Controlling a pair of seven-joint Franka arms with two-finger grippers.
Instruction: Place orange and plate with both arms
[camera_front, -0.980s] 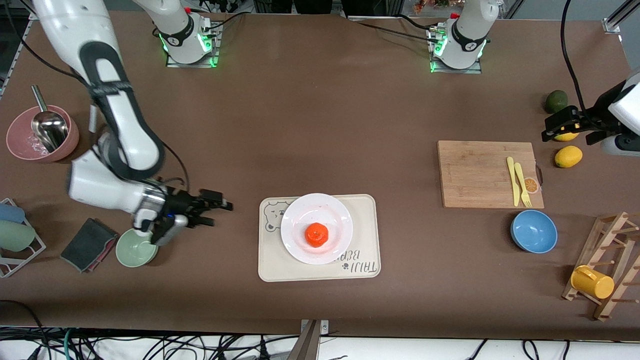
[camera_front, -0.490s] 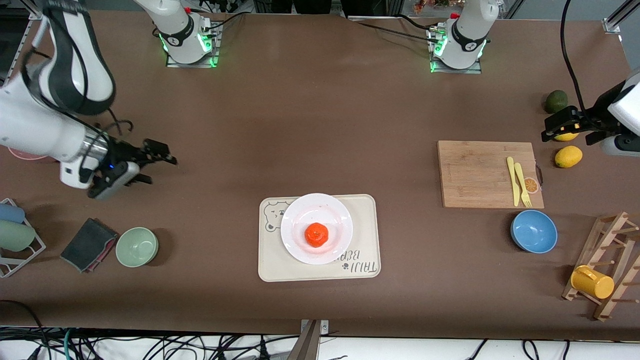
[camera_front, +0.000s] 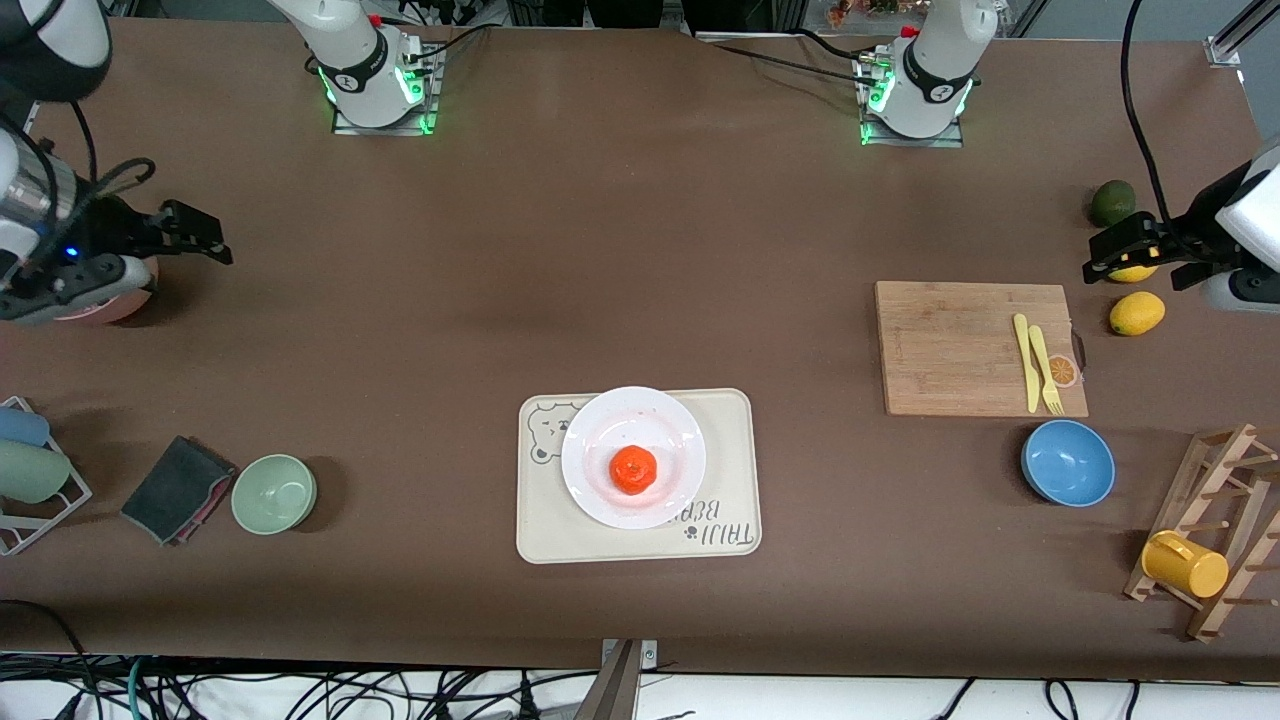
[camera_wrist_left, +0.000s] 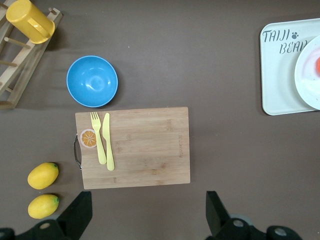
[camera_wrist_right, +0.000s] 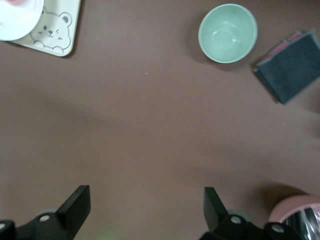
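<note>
Front view: orange (camera_front: 633, 469) sits on the white plate (camera_front: 600, 430), which rests on the cream bear tray (camera_front: 735, 420) at the middle of the bench (camera_front: 620, 250). Both placements look done. Right end effector (camera_front: 185, 235), jaws wide and empty, hangs well apart from the tray, beside the pink bowl (camera_front: 125, 300). Left end effector (camera_front: 1125, 248), also wide and empty, hangs over a lemon (camera_front: 1137, 312), well apart from the tray.

Left wrist view: cutting board (camera_wrist_left: 145, 145) with yellow fork (camera_wrist_left: 98, 138) and knife (camera_wrist_left: 108, 141), blue bowl (camera_wrist_left: 92, 81), tray at the frame's edge.

Right wrist view: green bowl (camera_wrist_right: 227, 33), grey cloth (camera_wrist_right: 290, 65), bare bench between.

Judgement: best to leave the plate undisturbed; open room surrounds the tray.
</note>
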